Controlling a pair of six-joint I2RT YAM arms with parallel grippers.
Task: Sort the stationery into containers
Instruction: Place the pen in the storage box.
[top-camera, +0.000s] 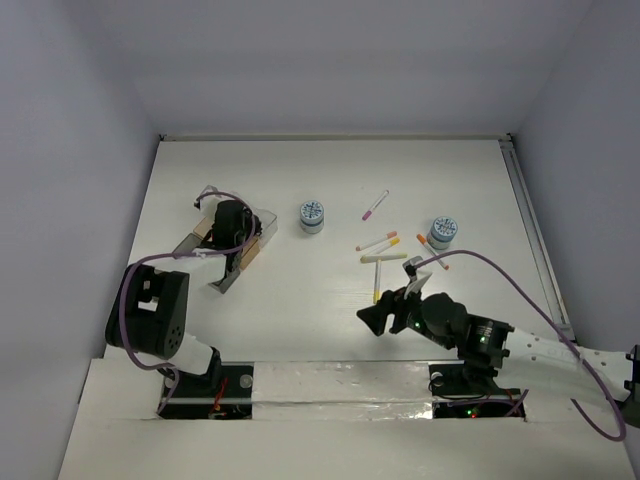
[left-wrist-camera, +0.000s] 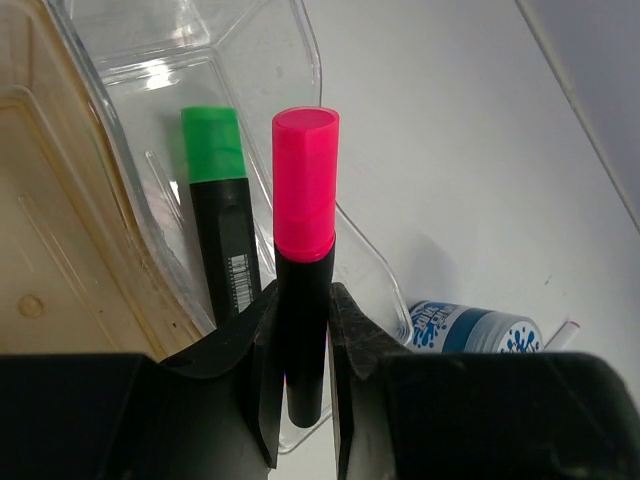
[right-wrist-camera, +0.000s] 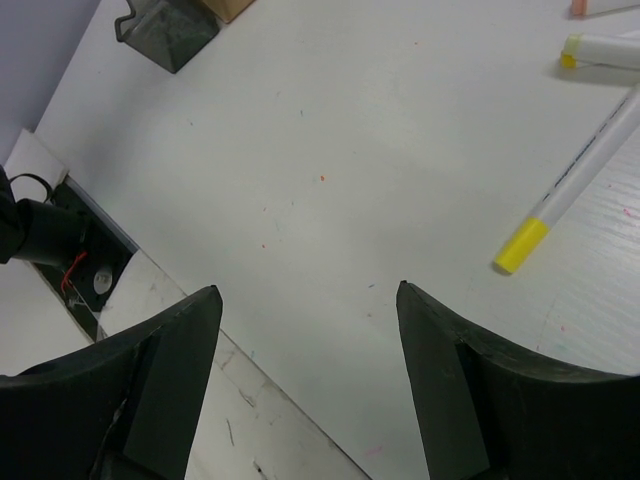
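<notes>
**Pink marker gripped over the clear tray; right hand wide above bare desk**

The left wrist view shows what the overhead one hides: the left hand (left-wrist-camera: 302, 335) is clamped on a pink-capped marker (left-wrist-camera: 303, 200), cap pointing away, over the clear tray (left-wrist-camera: 290, 60), where a green-capped marker (left-wrist-camera: 222, 210) lies beside the tan tray (left-wrist-camera: 60, 250). From above, that hand covers the trays. The right wrist view shows the right hand (right-wrist-camera: 305, 292) spread wide and holding nothing, with a yellow-tipped pen (right-wrist-camera: 575, 190) near it on the desk (right-wrist-camera: 330, 130). Only the top view shows both blue-white jars (top-camera: 312, 216) (top-camera: 442, 232).
</notes>
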